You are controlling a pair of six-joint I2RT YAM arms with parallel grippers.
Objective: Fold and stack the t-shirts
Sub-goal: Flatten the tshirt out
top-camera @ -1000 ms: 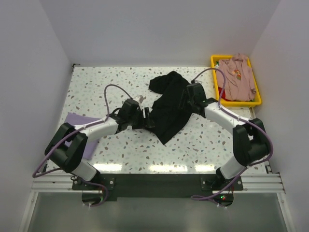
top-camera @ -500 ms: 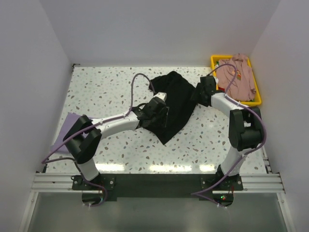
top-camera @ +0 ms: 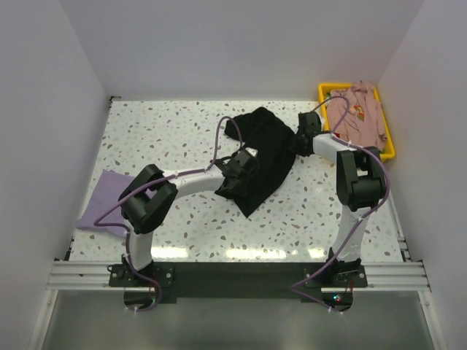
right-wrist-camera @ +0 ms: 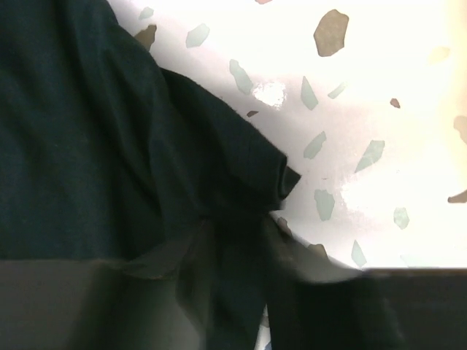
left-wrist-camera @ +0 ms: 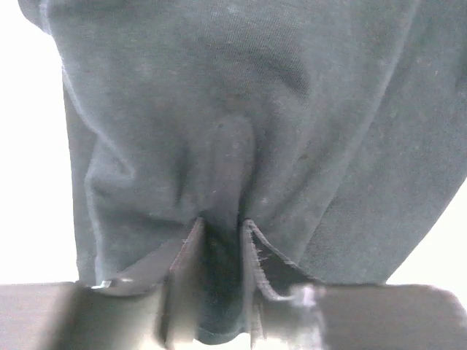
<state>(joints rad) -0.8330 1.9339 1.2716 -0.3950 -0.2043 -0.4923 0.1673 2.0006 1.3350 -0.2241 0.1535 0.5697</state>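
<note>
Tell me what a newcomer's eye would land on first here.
A crumpled black t-shirt lies mid-table, with the left gripper pinching a fold at its left edge and the right gripper at its far right edge. A dusty-pink shirt is heaped in the yellow bin at the far right corner. A lavender shirt lies near the table's left edge.
</note>
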